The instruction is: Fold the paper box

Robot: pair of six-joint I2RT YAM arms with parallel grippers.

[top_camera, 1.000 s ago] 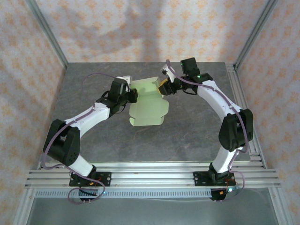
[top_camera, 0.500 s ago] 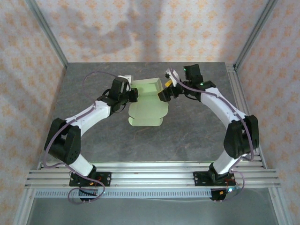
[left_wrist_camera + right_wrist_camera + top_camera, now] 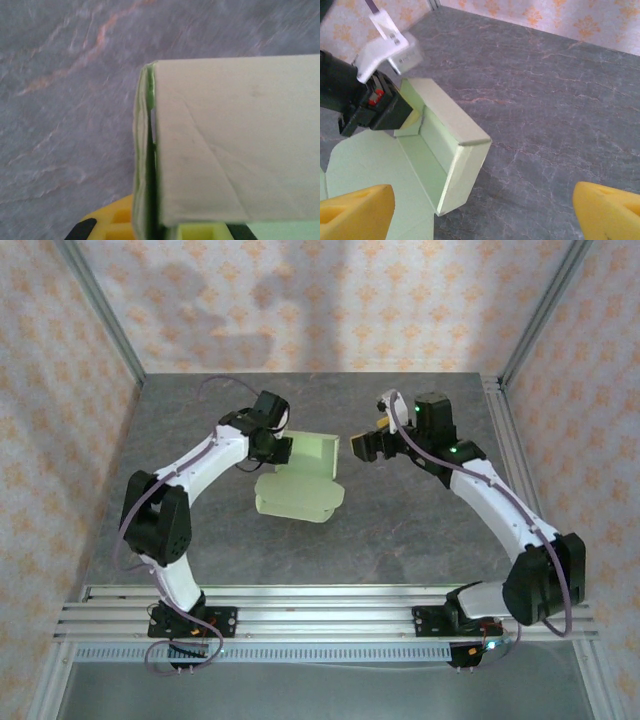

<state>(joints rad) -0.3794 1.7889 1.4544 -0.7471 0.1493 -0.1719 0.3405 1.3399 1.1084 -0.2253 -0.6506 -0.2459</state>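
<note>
The paper box (image 3: 300, 480) is pale green card, partly folded: two walls stand up at its far side, and a flat sheet with flaps lies toward the near side. My left gripper (image 3: 272, 447) is shut on the box's left wall; up close, that wall (image 3: 150, 165) sits pinched between the yellow fingers (image 3: 107, 225). My right gripper (image 3: 362, 447) is open just right of the box and clear of it. From the right wrist, the box's raised corner (image 3: 465, 150) is ahead between the wide-apart yellow fingers (image 3: 355, 212), with the left gripper (image 3: 370, 107) at its far side.
The grey stone-patterned table (image 3: 420, 530) has bare room right of and in front of the box. Metal frame posts (image 3: 100, 320) stand at the back corners. Aluminium rails (image 3: 320, 615) run along the near edge by the arm bases.
My right gripper opened, let go of the box's right wall and drew back to the right. My left gripper, still shut on the box, shifted it slightly toward the near left.
</note>
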